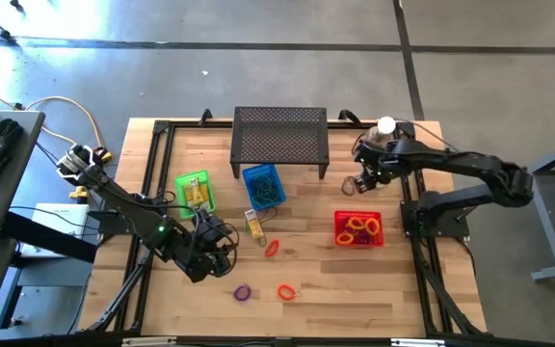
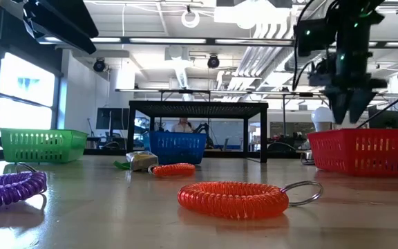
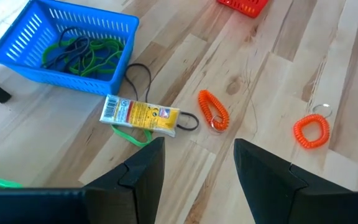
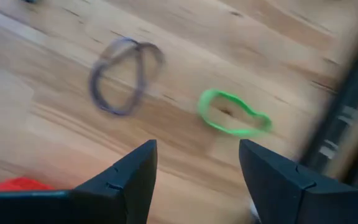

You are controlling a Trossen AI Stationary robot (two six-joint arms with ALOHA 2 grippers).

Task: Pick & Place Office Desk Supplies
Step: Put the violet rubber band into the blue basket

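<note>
My left gripper hovers open over the table's near left part. Ahead of it lie a yellow packet on a green band, and two orange coil loops. A purple coil loop lies by the near edge. My right gripper hangs open above the bare wood on the far side of the red basket. Below it lie a dark band and a green band. Both grippers hold nothing.
A blue basket holds green and dark bands. A green basket holds yellow items, and the red basket holds coloured loops. The black perforated stand and a cup with a white ball stand at the far edge.
</note>
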